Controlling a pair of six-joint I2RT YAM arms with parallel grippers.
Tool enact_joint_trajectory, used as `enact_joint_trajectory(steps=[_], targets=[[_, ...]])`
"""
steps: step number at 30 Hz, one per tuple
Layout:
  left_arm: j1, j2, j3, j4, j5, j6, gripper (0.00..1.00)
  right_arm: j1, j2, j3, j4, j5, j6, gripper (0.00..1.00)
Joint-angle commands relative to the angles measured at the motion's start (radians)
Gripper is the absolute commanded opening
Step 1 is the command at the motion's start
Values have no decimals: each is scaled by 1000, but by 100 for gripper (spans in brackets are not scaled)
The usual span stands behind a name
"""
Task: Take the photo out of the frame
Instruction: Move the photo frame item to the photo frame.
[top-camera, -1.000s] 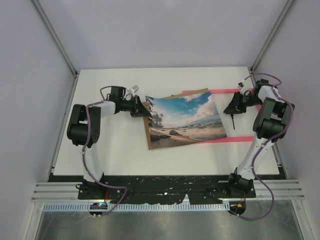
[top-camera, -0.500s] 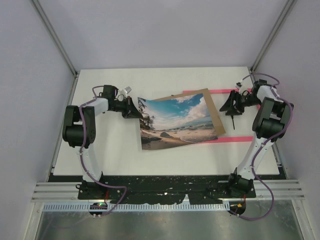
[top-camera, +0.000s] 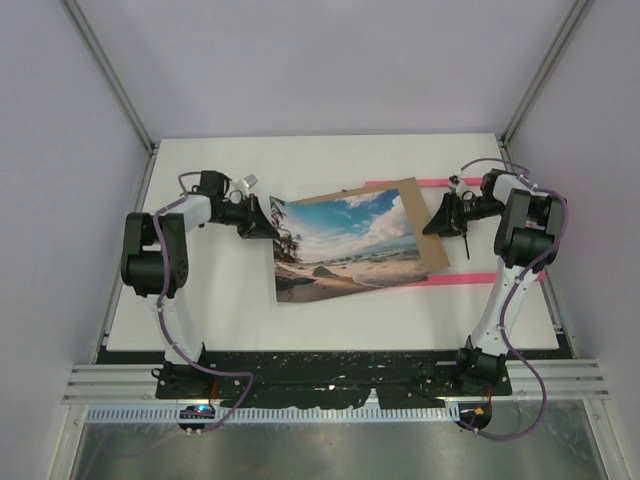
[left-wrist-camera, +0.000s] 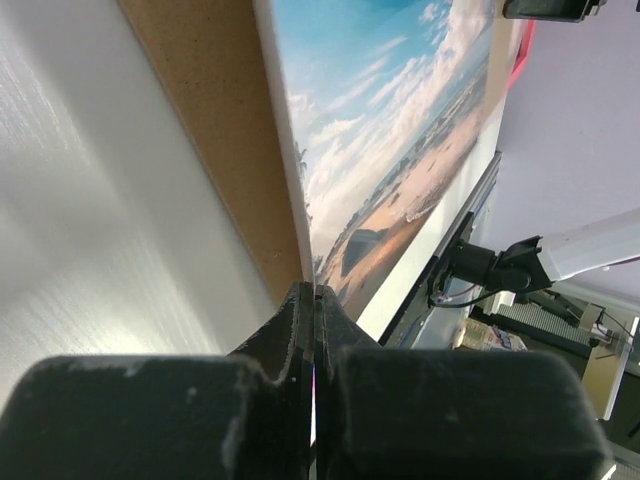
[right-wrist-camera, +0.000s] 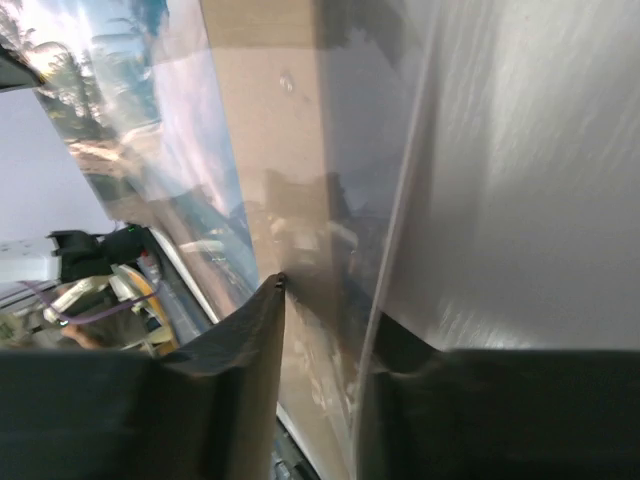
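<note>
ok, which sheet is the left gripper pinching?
The beach photo: its white edge runs into the shut left gripper; the brown board lies beneath it.

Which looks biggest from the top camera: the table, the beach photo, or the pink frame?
1. Table
2. Photo and pink frame: about alike, the frame mostly covered, so unranked.

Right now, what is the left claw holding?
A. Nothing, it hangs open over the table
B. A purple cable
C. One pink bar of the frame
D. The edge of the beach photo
D: in the left wrist view the left claw is shut on the thin white edge of the photo, and the top view shows it at the print's left edge.
</note>
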Motion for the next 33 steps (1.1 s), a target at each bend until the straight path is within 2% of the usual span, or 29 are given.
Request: enact_joint_trajectory(steps=[1, 2, 10, 17, 19, 27, 33], targets=[[10, -43, 20, -25, 2, 33, 0, -2, 4, 40, -53, -77, -40, 20], [10, -44, 20, -27, 0, 36, 0, -2, 1, 42, -64, -83, -43, 8], [33, -52, 14, -50, 3, 66, 0, -58, -91, 40, -73, -33, -51, 8], [45, -60, 26, -77, 14, 87, 0, -192, -162, 42, -95, 62, -103, 8], [79, -61, 31, -85, 19, 93, 0, -232, -171, 51, -110, 81, -126, 8], [84, -35, 60, -120, 19, 119, 0, -340, -144, 131, -203, 191, -250, 8], [94, -32, 67, -123, 2, 125, 0, -394, -130, 171, -259, 198, -318, 8]])
